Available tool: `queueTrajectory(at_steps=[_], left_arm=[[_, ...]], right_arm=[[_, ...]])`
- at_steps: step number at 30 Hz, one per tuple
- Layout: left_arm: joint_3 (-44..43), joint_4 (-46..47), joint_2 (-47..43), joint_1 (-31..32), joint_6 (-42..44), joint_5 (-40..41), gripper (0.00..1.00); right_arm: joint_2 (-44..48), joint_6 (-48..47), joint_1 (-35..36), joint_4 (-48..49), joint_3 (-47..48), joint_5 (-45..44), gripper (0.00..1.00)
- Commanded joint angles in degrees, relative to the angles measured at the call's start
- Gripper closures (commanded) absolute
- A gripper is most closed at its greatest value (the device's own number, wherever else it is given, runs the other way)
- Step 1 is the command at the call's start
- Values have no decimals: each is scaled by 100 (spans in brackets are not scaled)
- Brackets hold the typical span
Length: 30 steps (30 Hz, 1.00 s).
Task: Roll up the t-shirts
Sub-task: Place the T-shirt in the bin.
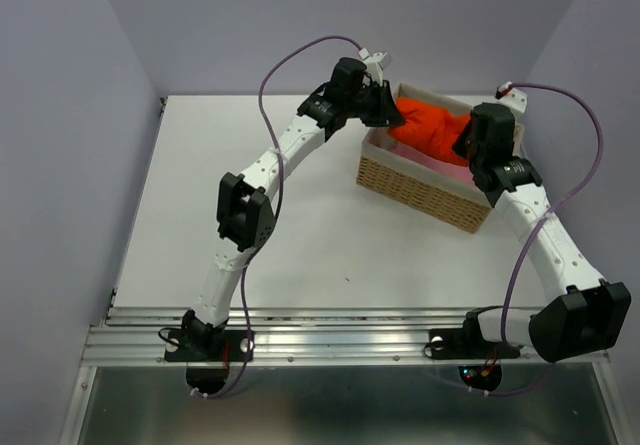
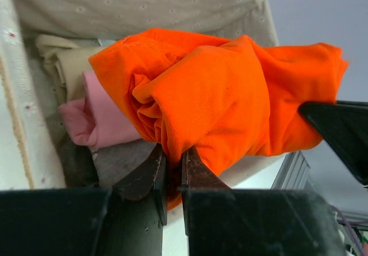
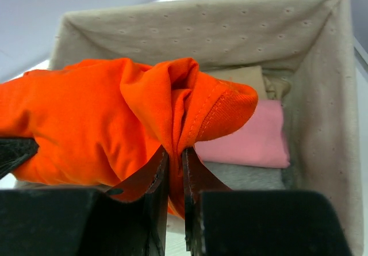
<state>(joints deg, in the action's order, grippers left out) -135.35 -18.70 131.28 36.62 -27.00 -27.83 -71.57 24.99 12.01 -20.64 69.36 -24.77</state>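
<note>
A bunched orange-red t-shirt [image 1: 432, 130] hangs over the wicker basket [image 1: 420, 187], held at both ends. My left gripper [image 1: 385, 108] is shut on its left end; in the left wrist view [image 2: 174, 161] cloth is pinched between the jaws. My right gripper [image 1: 466, 145] is shut on its right end, shown in the right wrist view [image 3: 174, 158] near the collar seam. Inside the basket lie a pink shirt [image 2: 98, 118] and a beige shirt [image 2: 66, 66], also in the right wrist view: pink [image 3: 253, 141], beige [image 3: 238, 75].
The basket has a beige dotted cloth lining [image 3: 190, 29] and stands at the back right of the white table [image 1: 250, 235]. A grey cloth [image 3: 244, 175] lies on the basket floor. Purple walls enclose the table on three sides.
</note>
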Motion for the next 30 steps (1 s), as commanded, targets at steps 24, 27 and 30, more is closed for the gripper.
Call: queueTrajectory(at_steps=[24, 27, 30], left_arm=[[17, -1039, 592, 205, 977, -556, 100], [35, -1259, 504, 205, 1039, -513, 100], [201, -1408, 319, 205, 1118, -460, 100]], right_arm=[[-393, -258, -682, -1055, -1144, 781, 99], [-402, -276, -682, -1117, -1109, 790, 99], [-463, -302, -735, -1135, -1118, 956, 99]])
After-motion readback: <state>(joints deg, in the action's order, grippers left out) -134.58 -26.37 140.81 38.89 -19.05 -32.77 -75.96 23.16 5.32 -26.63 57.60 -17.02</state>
